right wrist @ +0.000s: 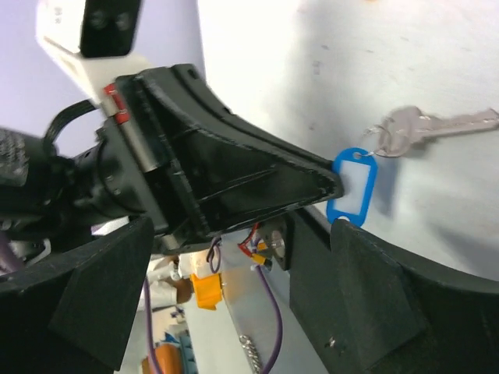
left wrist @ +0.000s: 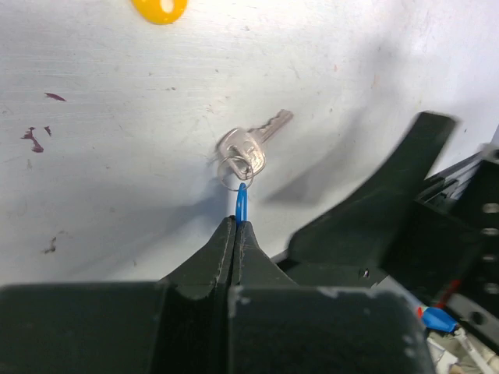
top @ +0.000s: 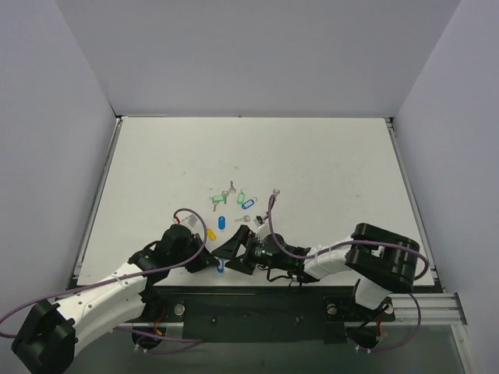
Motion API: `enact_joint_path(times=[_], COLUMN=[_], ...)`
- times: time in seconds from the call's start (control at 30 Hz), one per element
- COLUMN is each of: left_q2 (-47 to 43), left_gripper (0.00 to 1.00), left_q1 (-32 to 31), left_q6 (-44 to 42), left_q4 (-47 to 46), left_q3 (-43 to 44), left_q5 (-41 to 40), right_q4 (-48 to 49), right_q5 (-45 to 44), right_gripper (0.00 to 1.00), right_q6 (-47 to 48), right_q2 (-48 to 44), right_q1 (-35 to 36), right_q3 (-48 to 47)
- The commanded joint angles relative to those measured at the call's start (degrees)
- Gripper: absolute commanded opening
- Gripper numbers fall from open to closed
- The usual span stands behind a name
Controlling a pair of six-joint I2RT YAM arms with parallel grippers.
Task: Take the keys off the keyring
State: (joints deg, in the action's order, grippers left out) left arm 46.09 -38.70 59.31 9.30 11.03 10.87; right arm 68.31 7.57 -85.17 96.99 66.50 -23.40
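Observation:
My left gripper [left wrist: 235,222] is shut on the light-blue tag of the keyring [left wrist: 242,202], seen edge-on here. The small metal ring [left wrist: 233,169] carries the silver key [left wrist: 248,146], which lies on the table just past the tag. In the right wrist view the tag [right wrist: 355,187] shows its white label window, pinched at the middle of one long side by the left fingers [right wrist: 257,179], with the key [right wrist: 437,126] beyond it. My right gripper [right wrist: 245,230] is open and empty, its jaws spread on either side of the left fingertips. In the top view both grippers [top: 212,261] [top: 232,248] meet at the table's near edge.
Further out lie a yellow tag [top: 210,233], a darker blue tag [top: 220,221], green tags [top: 241,195], another blue tag [top: 249,203] and loose keys [top: 274,191]. The yellow tag also shows in the left wrist view [left wrist: 160,8]. The table's near edge and rail [top: 312,296] run just behind the grippers.

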Motion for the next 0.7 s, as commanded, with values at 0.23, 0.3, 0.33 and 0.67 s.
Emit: enact_joint_path(times=[0.23,0.3,0.33,0.67], left_q2=[-2.49,-2.49,-2.4,1.72], left_gripper=[0.0,0.0,0.0,0.0], left_q1=[-0.33,-0.33,-0.33,-0.33], left_q6=[-7.79,-9.81,-10.61,-22.83], left_q4=[23.46,26.54,27.43,36.49], left_q3=[18.39,22.43,23.68,45.48], left_q5=[3.1,3.89,4.41,16.26], right_q4=[-63.45,-65.49,-66.11,-62.72], right_q5=[4.81,7.09,7.89,25.02], right_gripper=[0.95,0.96,0.96,0.95], right_q6=[35.67,36.64,36.82,38.06], right_q2=[-30.8,-33.26,-34.84,-37.23], right_q1=[-6.01,-9.17,-10.59,-18.69], right_q3=[-23.61,-25.28,-25.82,-34.96])
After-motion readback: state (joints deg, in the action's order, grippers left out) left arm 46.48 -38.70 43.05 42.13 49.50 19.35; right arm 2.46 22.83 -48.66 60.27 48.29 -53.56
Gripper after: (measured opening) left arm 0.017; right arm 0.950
